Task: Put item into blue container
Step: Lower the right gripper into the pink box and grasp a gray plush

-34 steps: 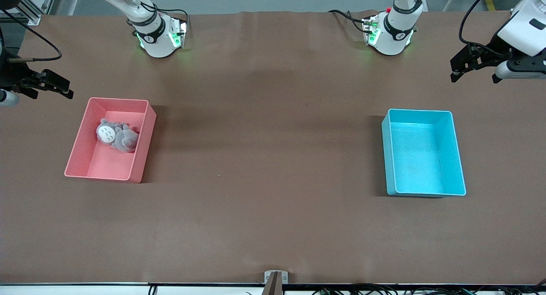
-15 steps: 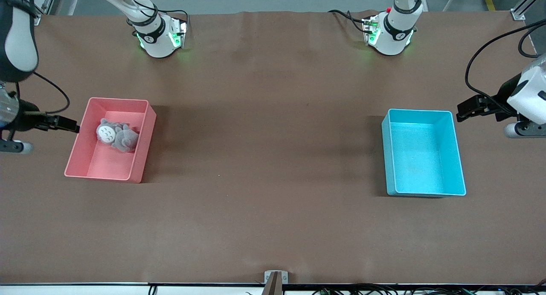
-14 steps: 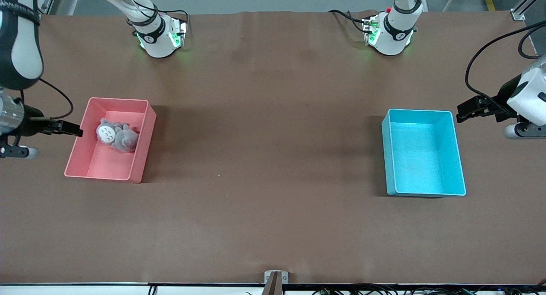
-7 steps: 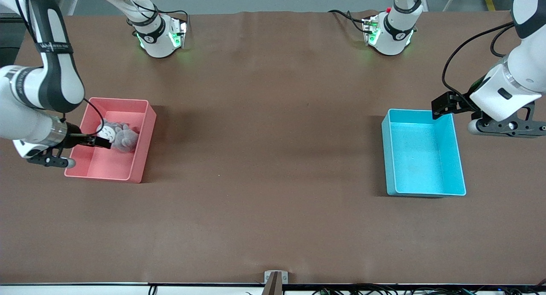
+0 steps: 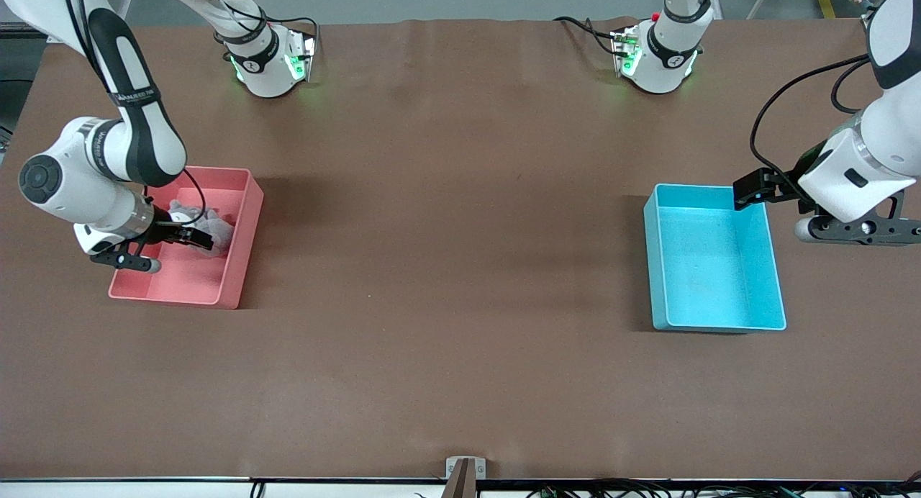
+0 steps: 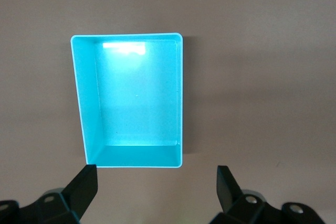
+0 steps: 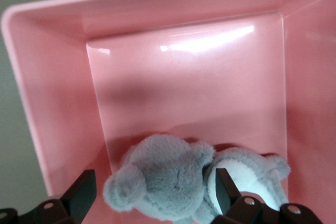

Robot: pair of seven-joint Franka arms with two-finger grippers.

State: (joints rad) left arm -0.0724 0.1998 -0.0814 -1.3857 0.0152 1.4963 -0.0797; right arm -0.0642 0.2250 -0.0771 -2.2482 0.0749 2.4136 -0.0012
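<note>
over pink bin (image 5: 241, 228), right tool (image 7: 152, 192) astride plush (image 7: 173, 182)

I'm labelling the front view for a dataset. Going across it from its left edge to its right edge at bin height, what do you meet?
Right gripper over the grey plush toy in the pink bin → bare brown table → blue container → left gripper over its corner.

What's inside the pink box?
A gray stuffed toy lies in the pink box, with the right gripper open around it. The gripper covers part of the toy in the front view.
</note>
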